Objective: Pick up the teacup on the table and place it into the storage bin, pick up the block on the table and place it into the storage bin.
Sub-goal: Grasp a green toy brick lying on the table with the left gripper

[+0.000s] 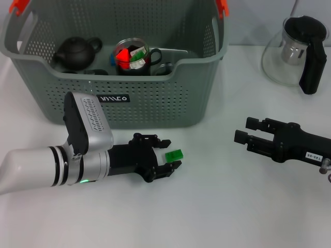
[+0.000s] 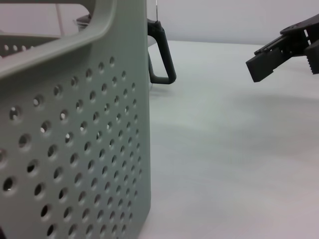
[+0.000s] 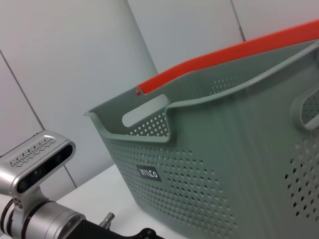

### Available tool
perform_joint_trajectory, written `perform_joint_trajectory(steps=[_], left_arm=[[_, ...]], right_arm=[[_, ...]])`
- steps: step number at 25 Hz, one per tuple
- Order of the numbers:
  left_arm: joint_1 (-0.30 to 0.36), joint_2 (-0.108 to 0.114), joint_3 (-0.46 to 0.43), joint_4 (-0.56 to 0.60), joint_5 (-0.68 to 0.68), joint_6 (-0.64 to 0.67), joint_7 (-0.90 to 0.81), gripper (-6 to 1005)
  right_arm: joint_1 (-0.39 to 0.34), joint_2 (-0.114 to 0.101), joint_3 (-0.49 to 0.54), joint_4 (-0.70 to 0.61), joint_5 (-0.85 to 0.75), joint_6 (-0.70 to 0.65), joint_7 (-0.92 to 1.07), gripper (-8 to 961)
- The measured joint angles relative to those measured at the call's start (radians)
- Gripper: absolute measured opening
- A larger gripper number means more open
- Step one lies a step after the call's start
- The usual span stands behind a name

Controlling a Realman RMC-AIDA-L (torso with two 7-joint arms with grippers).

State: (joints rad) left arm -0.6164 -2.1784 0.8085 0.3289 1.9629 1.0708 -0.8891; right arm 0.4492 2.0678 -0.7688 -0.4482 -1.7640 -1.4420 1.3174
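Right now the little green block sits on the white table, just in front of the storage bin, and my left gripper is around it. One finger is on the far side of the block and one is on the near side, with the block in the gap between them. My fingers are spread apart and, as far as I can see, they are not squeezing the block yet. I lie low and flat over the table because the block is small and short, so I have to come in from the side at its height. The teacup is already inside the bin, a glass cup with red and green bits in it, next to a dark teapot. So I think the cup part is done and the block is the job left. My right gripper waits well off to the other side, fingers apart and holding nothing, out of my way. Behind it stands a glass jug with a black handle, which I leave alone.
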Motion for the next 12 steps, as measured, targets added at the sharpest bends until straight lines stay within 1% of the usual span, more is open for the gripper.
perform_joint_trajectory(steps=[4,12], left_arm=[[0.003,0.001,0.000,-0.004,0.000,-0.008,0.011,566],[0.003,0.002,0.000,-0.005,0.000,-0.012,0.023,434]], right_arm=[[0.000,0.000,0.000,0.000,0.000,0.000,0.000,673],[0.000,0.000,-0.002,-0.001,0.000,0.000,0.000,674]])
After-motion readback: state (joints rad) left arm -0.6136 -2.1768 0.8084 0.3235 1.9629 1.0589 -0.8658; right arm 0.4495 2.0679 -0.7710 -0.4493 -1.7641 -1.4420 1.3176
